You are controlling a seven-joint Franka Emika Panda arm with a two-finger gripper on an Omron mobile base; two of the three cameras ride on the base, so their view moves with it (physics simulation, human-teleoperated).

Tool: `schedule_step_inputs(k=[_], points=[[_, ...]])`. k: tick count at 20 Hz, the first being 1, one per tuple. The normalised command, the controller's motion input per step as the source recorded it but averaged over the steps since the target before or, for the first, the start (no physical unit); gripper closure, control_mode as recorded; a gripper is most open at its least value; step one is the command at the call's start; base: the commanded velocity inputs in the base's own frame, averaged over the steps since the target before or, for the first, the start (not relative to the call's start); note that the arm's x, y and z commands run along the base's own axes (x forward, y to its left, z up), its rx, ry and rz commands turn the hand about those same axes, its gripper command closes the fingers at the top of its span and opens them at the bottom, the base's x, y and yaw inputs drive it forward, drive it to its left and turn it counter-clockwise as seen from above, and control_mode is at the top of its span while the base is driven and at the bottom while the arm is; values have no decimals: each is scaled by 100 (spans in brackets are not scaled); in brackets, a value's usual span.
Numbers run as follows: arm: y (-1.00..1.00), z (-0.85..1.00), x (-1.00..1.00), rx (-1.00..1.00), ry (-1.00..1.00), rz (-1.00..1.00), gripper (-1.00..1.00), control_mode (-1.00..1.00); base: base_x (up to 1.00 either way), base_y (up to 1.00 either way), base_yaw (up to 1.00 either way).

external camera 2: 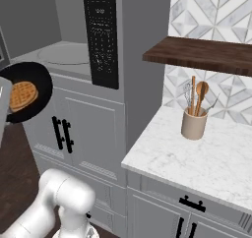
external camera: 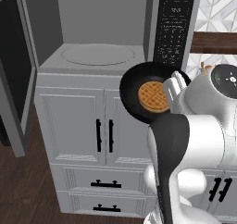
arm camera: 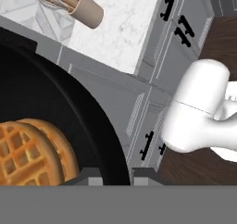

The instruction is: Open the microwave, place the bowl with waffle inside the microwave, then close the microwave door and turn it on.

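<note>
Tilting steeply, its hollow facing the cameras, the black bowl (external camera: 139,94) hangs below the open microwave (external camera: 97,56), the tool (external camera: 172,90) pinching its rim; the golden gridded waffle (external camera: 154,96) lies inside.

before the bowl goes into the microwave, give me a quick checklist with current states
1. microwave door swung open: ok
2. Turntable bare, cavity free: ok
3. fingers pinching the bowl at its rim: ok
4. waffle in the bowl: ok
5. Bowl level: not ok, tilted toward the camera in the left base view
6. Bowl inside the cavity: not ok, it hangs in front of the cabinet below
</note>
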Motion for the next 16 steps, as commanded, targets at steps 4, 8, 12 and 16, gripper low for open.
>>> schedule_step_inputs(k=[4, 8, 12, 16], points=[[33, 7, 45, 0, -24, -12, 100, -100, 0, 0, 0], [-4, 8, 51, 1, -7, -1, 100, -100, 0, 0, 0], [-2, 34, 47, 0, 12, 2, 100, -100, 0, 0, 0], [0, 52, 41, -1, 18, 2, 100, -100, 0, 0, 0]])
